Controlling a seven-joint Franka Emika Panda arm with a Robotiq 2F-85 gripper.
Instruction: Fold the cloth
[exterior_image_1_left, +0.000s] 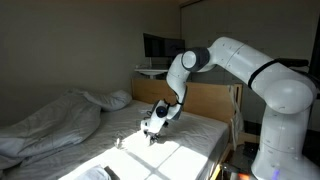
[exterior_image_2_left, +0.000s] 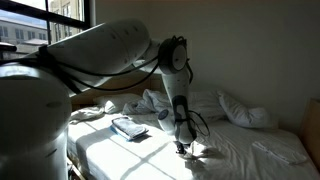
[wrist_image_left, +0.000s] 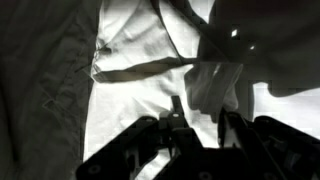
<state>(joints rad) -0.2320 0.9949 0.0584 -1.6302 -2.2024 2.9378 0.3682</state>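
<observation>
Fingers down on the cloth at mid-bed, in the sunlit patch.

The arm (exterior_image_1_left: 240, 60) reaches down to the bed, so the fingers (wrist_image_left: 145, 135) sit right at the cloth (exterior_image_1_left: 185, 150), which lies spread flat over the mattress with its length along the bed. In the wrist view a raised crease (wrist_image_left: 140, 68) crosses the cloth just ahead of the fingers, and a peak of fabric rises between them. In that shadow I cannot tell whether they pinch it or merely straddle it. The puffy duvet (exterior_image_1_left: 50, 122) is heaped well apart, with a pillow (exterior_image_1_left: 118, 99) beside it near the headboard (exterior_image_1_left: 212, 96). A small flat object (exterior_image_2_left: 128, 127) lies on the cloth nearby, and I reckon a fold drawn that way could catch it.
</observation>
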